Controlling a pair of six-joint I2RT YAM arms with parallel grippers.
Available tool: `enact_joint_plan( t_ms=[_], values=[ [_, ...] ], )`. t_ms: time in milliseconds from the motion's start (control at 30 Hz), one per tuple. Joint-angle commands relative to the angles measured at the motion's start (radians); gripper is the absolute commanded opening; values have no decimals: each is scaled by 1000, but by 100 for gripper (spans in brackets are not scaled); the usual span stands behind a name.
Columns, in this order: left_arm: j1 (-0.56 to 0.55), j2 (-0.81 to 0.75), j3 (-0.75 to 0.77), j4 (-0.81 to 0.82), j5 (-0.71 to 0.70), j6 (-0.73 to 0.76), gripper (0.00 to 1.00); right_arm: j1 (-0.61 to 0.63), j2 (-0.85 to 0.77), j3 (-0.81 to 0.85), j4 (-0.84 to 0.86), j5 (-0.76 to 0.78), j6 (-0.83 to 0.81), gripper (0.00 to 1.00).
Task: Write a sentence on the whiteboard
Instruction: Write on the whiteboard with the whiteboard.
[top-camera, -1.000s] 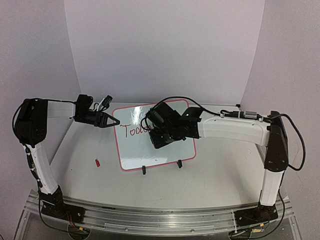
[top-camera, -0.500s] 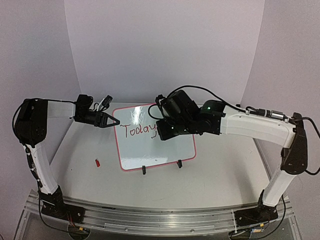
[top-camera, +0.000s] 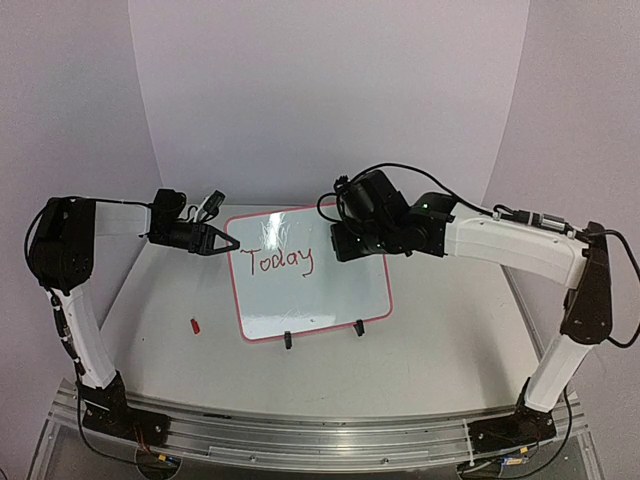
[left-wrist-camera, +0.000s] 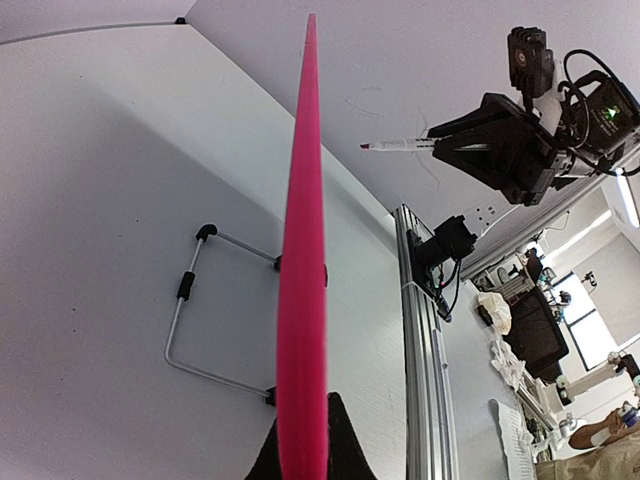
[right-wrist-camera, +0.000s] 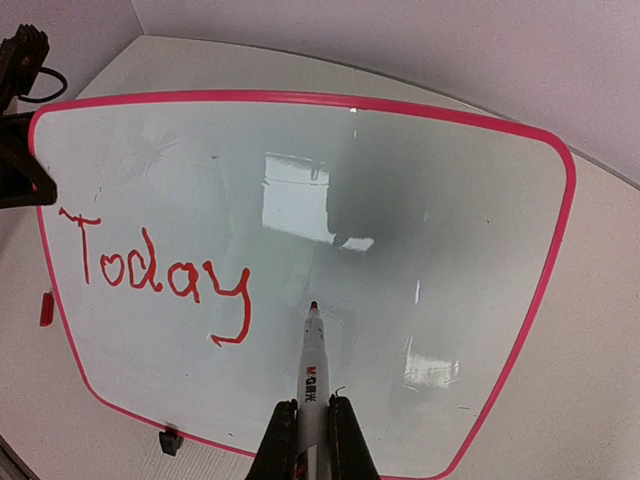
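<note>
Bracing the whiteboard (top-camera: 310, 300), propped at table (top-camera: 430, 340) centre, with the left gripper (top-camera: 232, 243) clamped on its 10 o'clock frame edge, lower the marker (right-wrist-camera: 313, 350) pinched in the right gripper (right-wrist-camera: 312, 410) at 3 o'clock of "Today" (top-camera: 280, 262), leaving a word gap.

- Plain, pale lilac-white walls (top-camera: 330, 100) curve round the back and both sides, evenly lit.
- A matte white surface (top-camera: 440, 340) lies between them.
- An aluminium rail (top-camera: 320, 440) runs along its near edge.
- Past the rail, the left wrist view shows a cluttered room (left-wrist-camera: 530, 330) with a bright ceiling light (left-wrist-camera: 628, 200).
</note>
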Motion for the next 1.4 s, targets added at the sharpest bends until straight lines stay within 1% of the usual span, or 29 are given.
enact_joint_plan(
  t_ms=[0,533,900,1367],
  values=[
    [-41,32,9,-4,-81,85,0,-15,40,33,53,2,-10,0],
    [-43,32,11,-8,-83,87,0,-23,70,46,112,-7,-19,0],
    [-42,30,13,-12,-82,90,0,-30,112,79,118,-5,-22,0],
    [-42,31,16,-18,-83,98,0,-36,117,53,116,20,-12,0]
  ],
)
